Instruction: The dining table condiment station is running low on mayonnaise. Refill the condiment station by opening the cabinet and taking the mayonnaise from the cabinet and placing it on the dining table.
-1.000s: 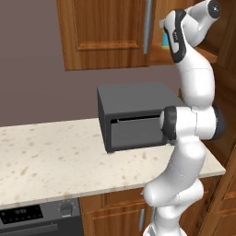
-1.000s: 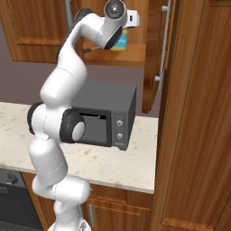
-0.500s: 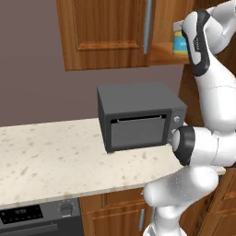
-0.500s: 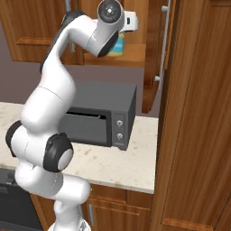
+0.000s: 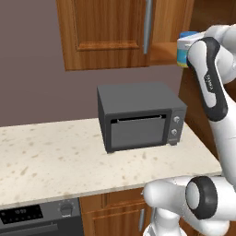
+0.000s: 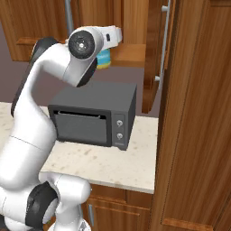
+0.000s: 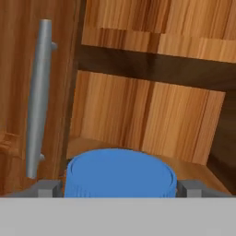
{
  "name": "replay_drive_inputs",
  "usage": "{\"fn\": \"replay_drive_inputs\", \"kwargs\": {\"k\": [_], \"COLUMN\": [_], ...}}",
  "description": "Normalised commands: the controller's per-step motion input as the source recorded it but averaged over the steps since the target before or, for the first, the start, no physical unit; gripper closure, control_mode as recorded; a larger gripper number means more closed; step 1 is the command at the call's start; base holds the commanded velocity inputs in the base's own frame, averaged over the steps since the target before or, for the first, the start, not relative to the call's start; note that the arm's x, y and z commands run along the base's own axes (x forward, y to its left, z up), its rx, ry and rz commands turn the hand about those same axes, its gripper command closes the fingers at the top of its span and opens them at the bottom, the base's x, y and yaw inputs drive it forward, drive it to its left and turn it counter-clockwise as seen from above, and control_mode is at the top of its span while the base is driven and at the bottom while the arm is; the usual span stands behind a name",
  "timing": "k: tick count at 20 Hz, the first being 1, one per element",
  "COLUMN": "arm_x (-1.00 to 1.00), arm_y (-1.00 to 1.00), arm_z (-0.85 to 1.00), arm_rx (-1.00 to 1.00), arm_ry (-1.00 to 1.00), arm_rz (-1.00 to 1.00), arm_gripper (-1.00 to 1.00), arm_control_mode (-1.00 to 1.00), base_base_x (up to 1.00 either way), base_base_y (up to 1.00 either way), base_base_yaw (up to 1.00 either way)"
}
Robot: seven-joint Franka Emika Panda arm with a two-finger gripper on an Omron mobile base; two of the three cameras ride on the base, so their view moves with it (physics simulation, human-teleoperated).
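**Jaws wide around the mayonnaise jar**

My two-finger gripper (image 7: 120, 188) stands spread wide, one grey tip either side of the small squat mayonnaise jar's ribbed blue lid (image 7: 120, 173); they grip the jar. The jar is held in front of the open reddish-brown wooden cabinet's smooth shelf (image 7: 193, 166). I'm carrying it away from the grained back panel. A long grey bar handle (image 7: 38, 97) hangs alongside.

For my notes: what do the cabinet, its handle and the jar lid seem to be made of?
Cabinet: reddish-brown wood with visible grain, slightly glossy. Handle: probably brushed metal, plain grey with a soft sheen. Jar lid: likely plastic, solid blue with a ribbed edge.
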Motion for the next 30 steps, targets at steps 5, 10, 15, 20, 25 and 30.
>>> {"fn": "replay_drive_inputs", "kwargs": {"k": [5, 10, 15, 20, 25, 30], "arm_x": [-1.00, -1.00, -0.80, -0.32, -0.44, -0.47], "arm_y": [0.56, 0.48, 0.45, 0.11, 0.04, 0.32], "arm_z": [-0.20, -0.24, -0.17, -0.04, 0.00, -0.12], "arm_rx": [-0.09, -0.06, -0.02, 0.00, 0.03, 0.01], "arm_ry": [-0.13, -0.07, 0.00, 0.07, 0.13, 0.08], "arm_rz": [0.00, 0.01, 0.02, 0.10, 0.12, 0.10], "arm_gripper": [1.00, 1.00, 1.00, 1.00, 1.00, 1.00], "arm_control_mode": [-1.00, -1.00, -1.00, -1.00, -1.00, -1.00], "base_base_x": [0.00, 0.00, 0.00, 0.00, 0.00, 0.00], "base_base_y": [0.00, 0.00, 0.00, 0.00, 0.00, 0.00], "base_base_yaw": [0.00, 0.00, 0.00, 0.00, 0.00, 0.00]}}
